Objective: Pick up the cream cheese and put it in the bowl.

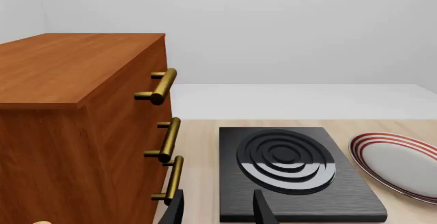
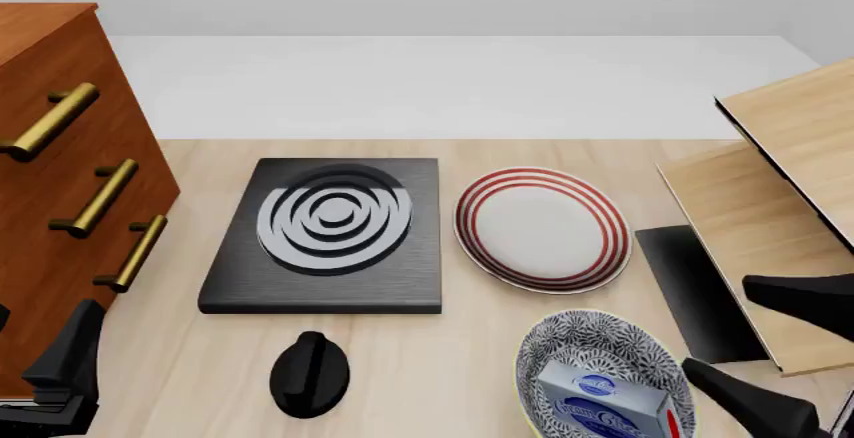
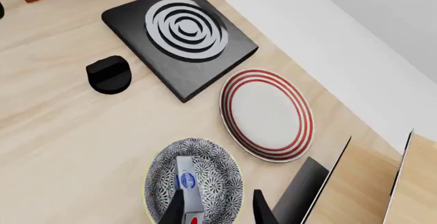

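The cream cheese [image 2: 603, 405], a white and pale-blue carton with a dark blue round logo, lies inside the floral bowl [image 2: 567, 343] at the table's front right. In the right wrist view the carton [image 3: 185, 181] leans against the bowl's [image 3: 222, 183] inner wall. My right gripper [image 2: 778, 350] hovers just right of the bowl, open and apart from the carton, and its fingers frame the bowl [image 3: 217, 207] from above. At the front left my left gripper [image 1: 217, 206] is open and holds nothing; only its dark body [image 2: 64, 363] shows in the front view.
A black burner slab [image 2: 327, 233] lies mid-table, with a black knob [image 2: 310, 373] in front of it. A white plate with red rings [image 2: 541, 228] sits behind the bowl. A wooden drawer cabinet [image 2: 54, 158] stands on the left, and wooden shelf panels [image 2: 787, 158] on the right.
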